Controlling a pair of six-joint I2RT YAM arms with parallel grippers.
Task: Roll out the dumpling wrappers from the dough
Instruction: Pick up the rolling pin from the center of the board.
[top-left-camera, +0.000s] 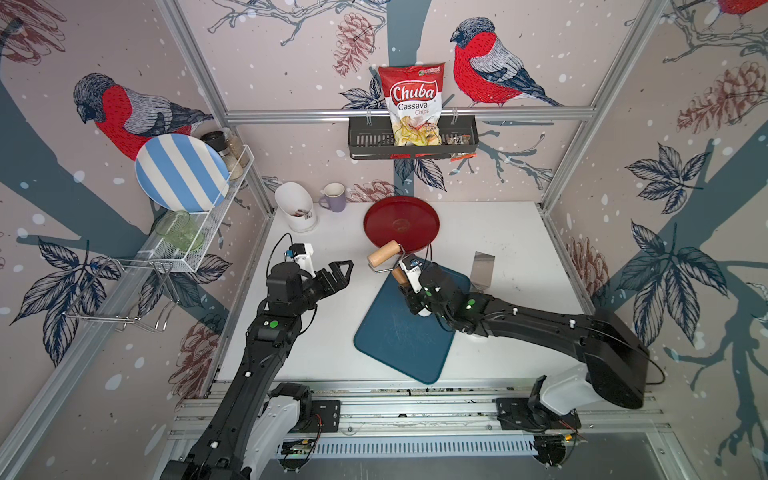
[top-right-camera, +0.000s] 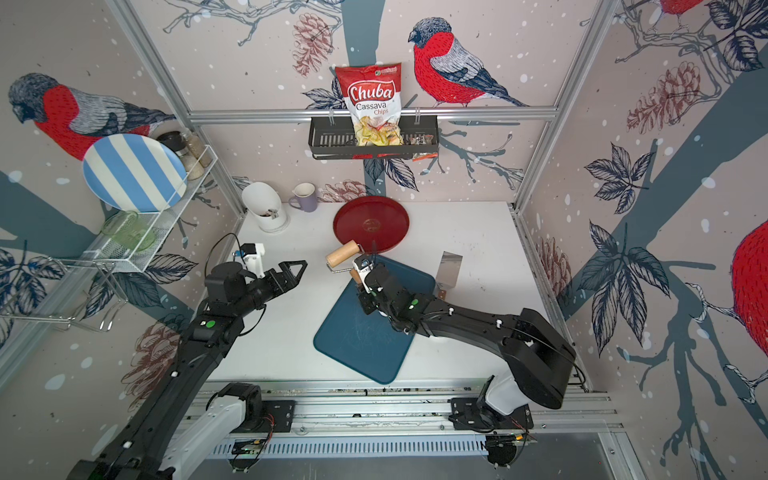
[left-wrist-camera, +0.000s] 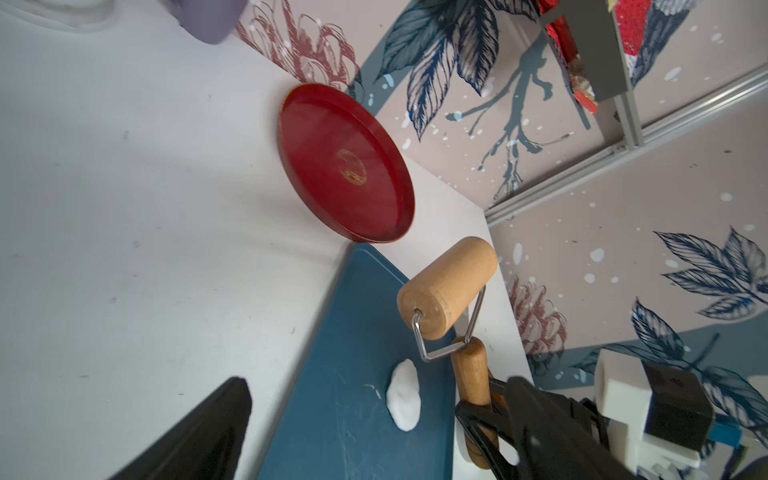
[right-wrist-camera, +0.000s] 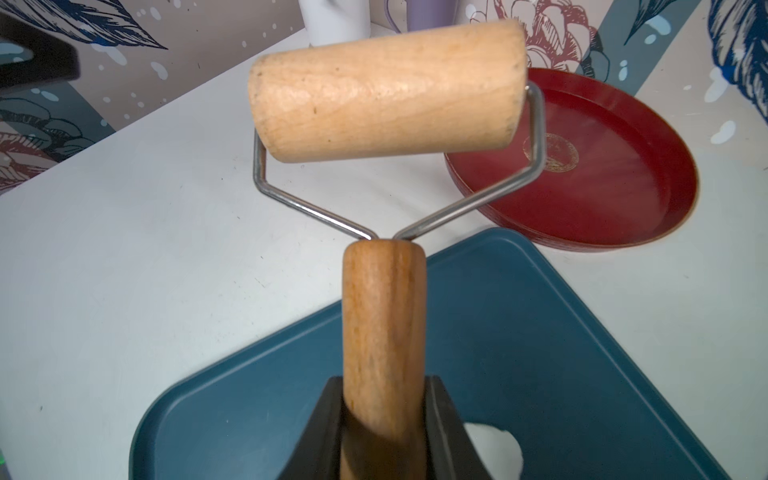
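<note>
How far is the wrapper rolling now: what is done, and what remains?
Done: the right pincer grips the roller by its handle. In hand: the roller is raised in the air, not touching the dough on the board. Left: the dough looks like an unrolled lump, so all the flattening remains. The left pincer is open and empty.

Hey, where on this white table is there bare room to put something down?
The white table is bare in its far right corner, bordered by the round red tray, the flat steel scraper and the wall. Another patch lies between the blue cutting board and the left arm. The board's far end is crowded: wooden roller, right tool, white dough lump.
</note>
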